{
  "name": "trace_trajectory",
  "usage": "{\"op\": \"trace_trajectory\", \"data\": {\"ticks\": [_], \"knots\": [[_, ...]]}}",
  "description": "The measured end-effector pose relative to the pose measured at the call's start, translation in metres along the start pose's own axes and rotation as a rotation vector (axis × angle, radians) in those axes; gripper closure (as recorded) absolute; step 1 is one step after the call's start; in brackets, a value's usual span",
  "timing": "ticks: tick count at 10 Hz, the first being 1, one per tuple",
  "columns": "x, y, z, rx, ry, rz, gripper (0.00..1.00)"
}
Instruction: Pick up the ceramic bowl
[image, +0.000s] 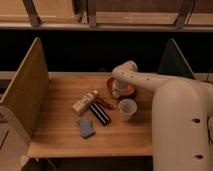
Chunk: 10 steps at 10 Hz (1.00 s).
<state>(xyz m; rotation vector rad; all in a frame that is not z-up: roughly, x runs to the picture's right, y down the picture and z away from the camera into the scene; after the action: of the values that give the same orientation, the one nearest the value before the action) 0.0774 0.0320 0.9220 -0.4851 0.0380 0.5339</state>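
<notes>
The ceramic bowl (111, 84) is a shallow orange-red bowl on the wooden table (60, 135), toward the back right. My white arm reaches in from the right and bends down over it. The gripper (118, 91) is down at the bowl, at its front-left rim, and covers much of it. A pale whitish cup (127, 109) stands just in front of the bowl.
Left of the bowl lie a pale box-like packet (85, 103), a dark bar (99, 113) and a blue-grey sponge-like pad (86, 127). Slanted wooden panels stand at the table's left (25, 95) and right (172, 60). A dark gap runs behind the table.
</notes>
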Motion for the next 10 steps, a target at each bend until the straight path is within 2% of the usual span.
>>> {"op": "trace_trajectory", "data": {"ticks": [2,4,6,10], "knots": [[-0.001,-0.007,-0.019,0.049,-0.002,0.025,1.0],[0.009,-0.008,-0.04,0.095,0.01,0.073,1.0],[0.014,-0.006,-0.055,0.126,0.021,0.102,1.0],[-0.01,0.016,-0.072,0.134,0.038,0.058,1.0]]}}
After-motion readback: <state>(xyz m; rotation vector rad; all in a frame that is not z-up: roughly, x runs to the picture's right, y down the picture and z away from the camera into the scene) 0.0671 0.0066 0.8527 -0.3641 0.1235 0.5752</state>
